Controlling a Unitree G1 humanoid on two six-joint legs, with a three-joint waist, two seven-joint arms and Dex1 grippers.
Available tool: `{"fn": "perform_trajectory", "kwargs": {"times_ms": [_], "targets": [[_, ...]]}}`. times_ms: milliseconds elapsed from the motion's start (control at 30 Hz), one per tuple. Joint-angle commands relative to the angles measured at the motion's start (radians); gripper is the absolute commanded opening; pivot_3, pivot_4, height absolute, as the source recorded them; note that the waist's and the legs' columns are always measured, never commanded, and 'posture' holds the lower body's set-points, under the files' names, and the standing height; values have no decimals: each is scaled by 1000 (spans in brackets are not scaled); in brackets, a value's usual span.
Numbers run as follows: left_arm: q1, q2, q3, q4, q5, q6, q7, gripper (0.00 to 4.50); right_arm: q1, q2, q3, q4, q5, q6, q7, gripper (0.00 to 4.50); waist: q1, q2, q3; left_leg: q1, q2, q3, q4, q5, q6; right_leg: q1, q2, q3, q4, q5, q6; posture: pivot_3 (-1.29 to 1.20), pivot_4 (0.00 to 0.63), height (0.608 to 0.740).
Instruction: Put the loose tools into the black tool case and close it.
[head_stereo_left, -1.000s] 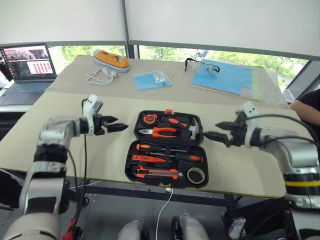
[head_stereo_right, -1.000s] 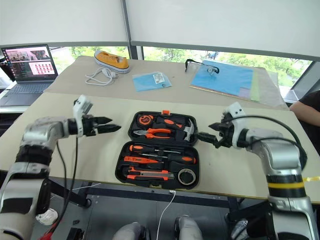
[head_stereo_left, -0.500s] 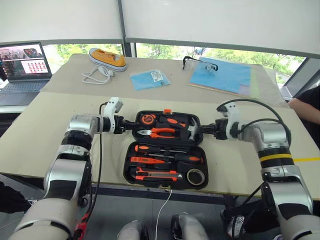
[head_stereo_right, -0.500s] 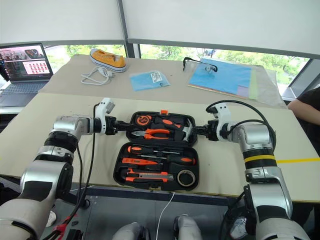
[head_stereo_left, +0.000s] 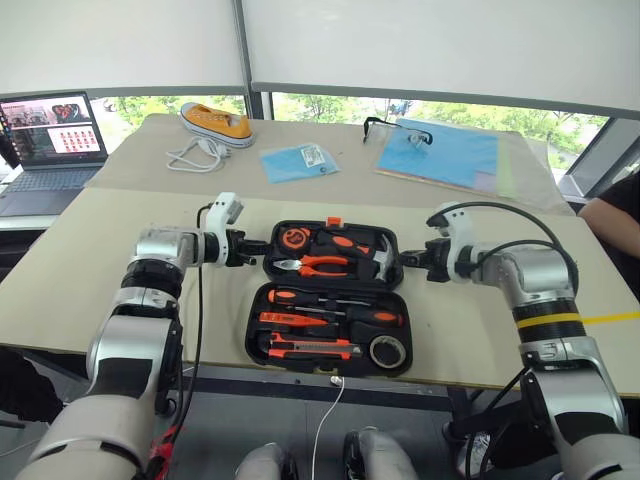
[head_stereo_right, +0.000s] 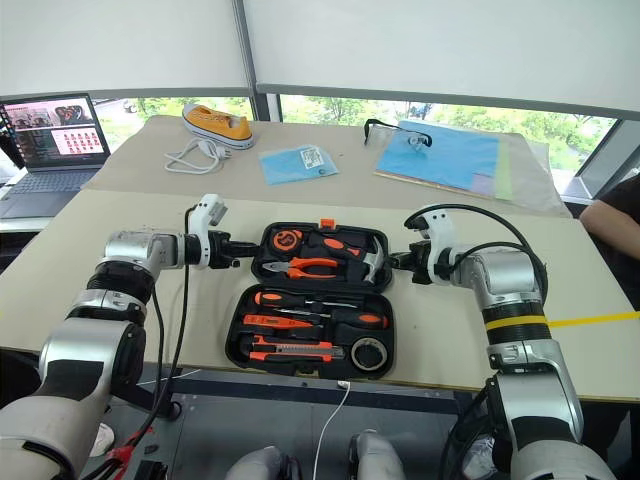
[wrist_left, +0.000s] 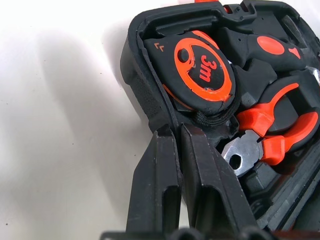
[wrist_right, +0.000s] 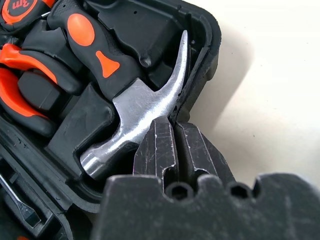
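Note:
The black tool case (head_stereo_left: 258, 305) lies open flat on the table. Its near half holds orange-and-black screwdrivers (head_stereo_left: 335, 297), a utility knife (head_stereo_left: 315, 348) and a dark tape roll (head_stereo_left: 390, 351) in recesses. The far half holds a tape measure (wrist_left: 202, 70), pliers (head_stereo_left: 320, 264) and a hammer (wrist_right: 135, 110). My left gripper (head_stereo_left: 262, 249) is shut on the left rim of the far half, its fingertips (wrist_left: 161, 145) pinching the edge. My right gripper (head_stereo_left: 403, 260) is shut on the right rim, beside the hammer's claw, with its fingers (wrist_right: 157, 142) on the edge.
At the back of the table sit a laptop (head_stereo_left: 50, 140), an orange shoe (head_stereo_left: 217, 120), a white cable (head_stereo_left: 195, 153), a blue packet (head_stereo_left: 298, 162) and blue sheets (head_stereo_left: 445, 155) with safety glasses (head_stereo_left: 400, 128). A person's arm (head_stereo_left: 615, 215) shows at the far right.
Both grippers came inward from open positions beside the case and closed on the side rims of its far half. The case and tools have not moved.

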Motion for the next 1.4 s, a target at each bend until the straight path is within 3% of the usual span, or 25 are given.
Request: {"fn": "perform_trajectory", "kwargs": {"times_ms": [33, 167, 367, 600, 733, 833, 933, 1133, 1233, 1400], "targets": [[18, -23, 36, -95, -19, -214, 7, 16, -65, 27, -72, 7, -13, -126, -79, 0, -3, 0, 0, 0, 0, 0, 0, 0, 0, 0, 0, 0, 0, 0, 0, 0, 150, 718], [-4, -52, 92, -119, -39, -389, 57, 16, -89, 59, -138, 4, -13, -236, -159, 0, -1, 0, 2, -5, 0, 0, 0, 4, -2, -4, -3, 0, -1, 7, -10, 0, 150, 718], [18, -75, 69, -133, 4, -622, 67, 16, -28, 83, -145, -65, -46, -409, -203, 0, -3, 0, 2, -15, -1, 1, -1, 4, -1, -15, 3, -2, -1, 8, -11, 0, 150, 718], [146, -74, 31, -160, 80, -851, 148, 16, 201, 102, -107, -229, -128, -646, -244, 0, -8, 0, 1, -23, -1, 2, -7, 5, -1, -22, 7, -5, -2, 7, -11, 0, 150, 718], [243, -61, 29, -219, 135, -975, 278, 16, 364, 76, -50, -282, -264, -942, -271, 0, -7, 0, 1, -20, -2, 2, -9, 5, -1, -20, 7, -3, -3, 7, -10, 0, 150, 718], [316, -41, 50, -287, 144, -1014, 350, 16, 454, 66, -49, -300, -302, -1039, -290, 0, -13, 0, 1, -11, -2, 4, -13, 5, -1, -14, 7, 0, -5, 6, -9, 0, 150, 718], [411, -9, 80, -423, 105, -973, 346, 1056, 532, 50, -79, -392, -253, -1017, -256, 1027, -15, 0, 1, 2, 1, 4, -15, 5, -2, -1, 5, 2, -8, 2, -2, 0, 150, 718], [589, 135, 159, -727, -9, -725, 281, 3362, 677, -96, -163, -666, -75, -822, -86, 3031, -8, -1, 2, 4, 3, 3, -14, 7, -4, -2, 3, 4, -4, 1, -3, 0, 150, 718], [623, 187, 203, -764, -60, -577, 281, 4422, 719, -136, -209, -734, 21, -695, -58, 3043, 1, -1, 1, 7, 4, 2, -15, 7, -4, 1, 3, 4, -4, 1, -3, 0, 150, 718], [539, 184, 188, -715, -129, -295, 267, 4422, 610, -133, -205, -712, 137, -393, -103, 3043, 17, -1, 2, 11, 4, 2, -15, 6, -3, 6, 4, 3, -6, 1, -3, 0, 150, 718]]}}
